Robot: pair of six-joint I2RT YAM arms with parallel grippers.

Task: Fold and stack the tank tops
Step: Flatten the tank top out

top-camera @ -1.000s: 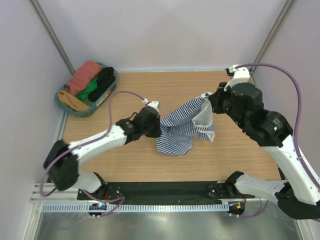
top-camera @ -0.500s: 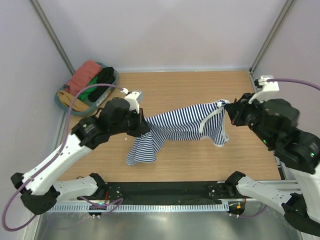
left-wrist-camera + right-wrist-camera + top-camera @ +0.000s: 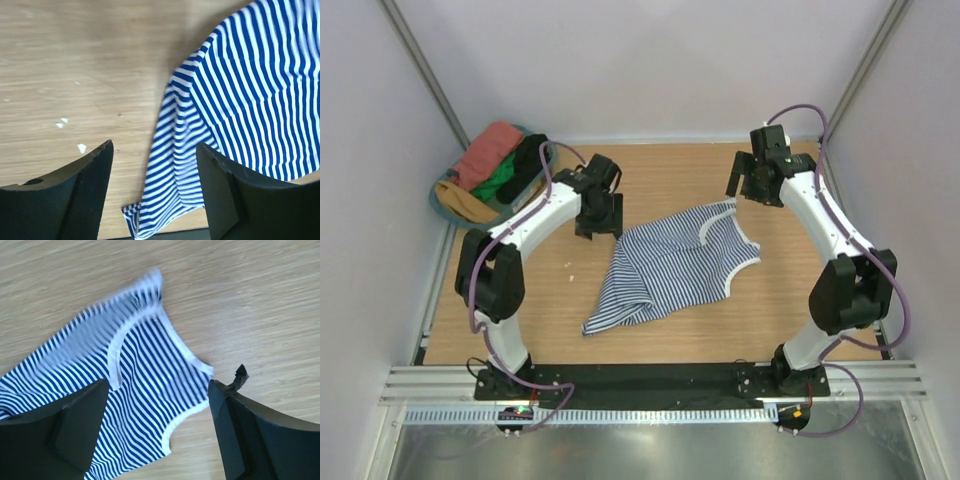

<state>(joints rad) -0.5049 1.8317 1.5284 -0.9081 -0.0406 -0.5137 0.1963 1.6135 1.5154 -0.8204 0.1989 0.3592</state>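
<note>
White arm links (image 3: 535, 218), black joints (image 3: 488, 278), purple cables (image 3: 546, 165), matte black tool fingers (image 3: 65, 200)

Navy-and-white striped tank top (image 3: 670, 265), white trim; tan woodgrain table (image 3: 720, 330)

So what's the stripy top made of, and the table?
The stripy top looks like soft, thin cloth, matte: it lies in folds and wrinkles. The table looks like wood or wood-look laminate, smooth with pale grain lines; I can't tell which.
</note>
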